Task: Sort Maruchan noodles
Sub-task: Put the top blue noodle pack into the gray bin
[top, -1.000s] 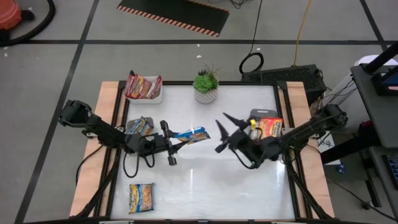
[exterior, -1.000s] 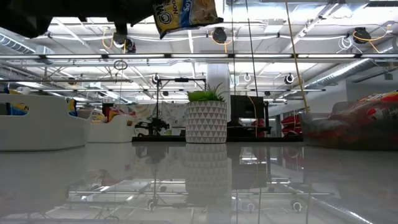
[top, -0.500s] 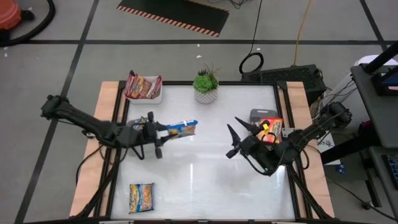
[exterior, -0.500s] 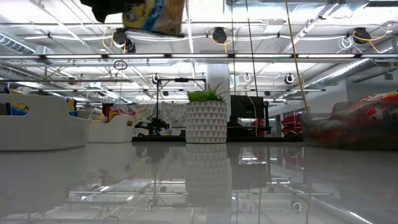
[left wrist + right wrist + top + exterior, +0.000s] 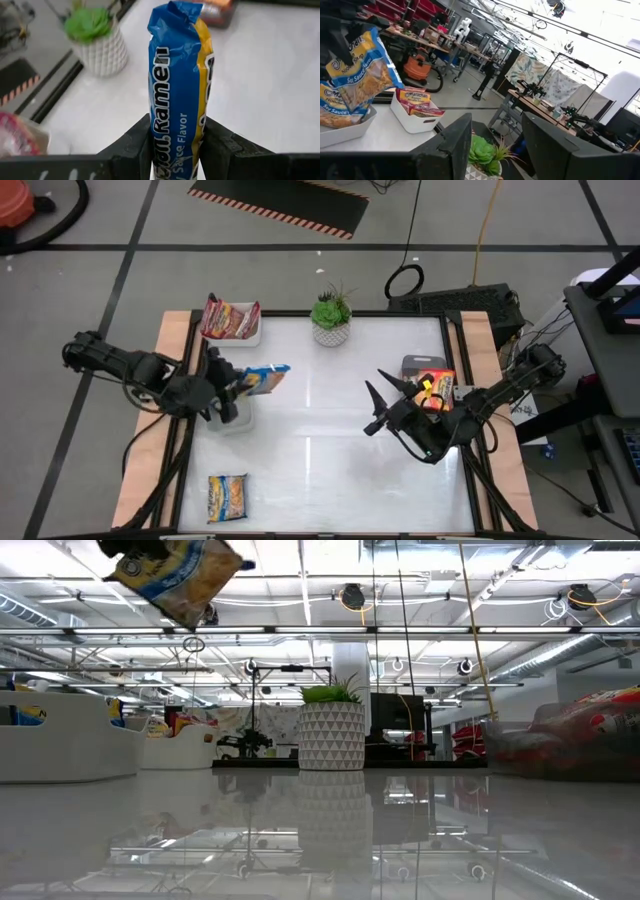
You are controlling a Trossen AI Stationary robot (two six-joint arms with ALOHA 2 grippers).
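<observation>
Altogether three blue packets (image 5: 262, 378), red packets in two trays (image 5: 232, 337).

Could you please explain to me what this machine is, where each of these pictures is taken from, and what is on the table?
It is a robot with two dark arms at a white table. One picture looks straight down from above, one looks level across the tabletop, and one comes from a camera on each wrist.

The left gripper is shut on a blue-and-yellow noodle packet, held in the air above the white tray at the table's left side. The right gripper hangs open and empty at the right.

Also there: a potted plant at the back, a white tray with red packets at the back left, a grey tray with an orange-red packet on the right, and a yellow packet at the front left.
</observation>
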